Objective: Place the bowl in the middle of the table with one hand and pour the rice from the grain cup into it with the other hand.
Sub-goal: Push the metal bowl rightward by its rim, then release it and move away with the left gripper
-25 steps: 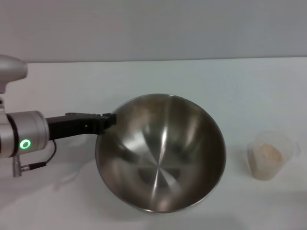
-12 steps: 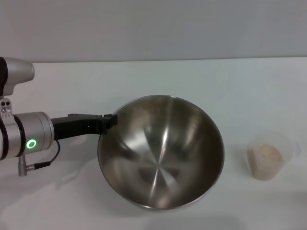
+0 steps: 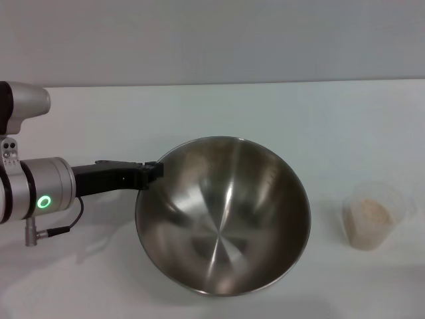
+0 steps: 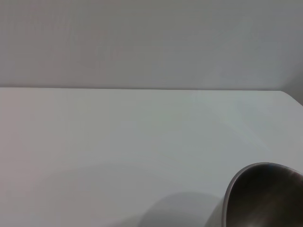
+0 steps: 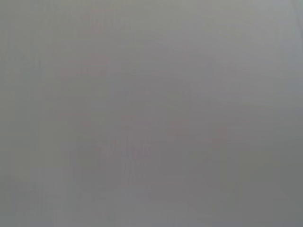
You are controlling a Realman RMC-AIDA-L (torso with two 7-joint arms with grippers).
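My left claw (image 3: 154,170) gripped the bowl (image 3: 222,216) by its rim, tilted, near mid-tabletop (image 3: 319,126). Best to lower it level before releasing. Cup (image 3: 374,216) stood well right.

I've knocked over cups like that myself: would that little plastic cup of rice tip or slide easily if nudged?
Probably yes. The grain cup looks small and thin-walled, so likely light. It is mostly full of rice, which adds some ballast. The table looks smooth, so it may slide before tipping.
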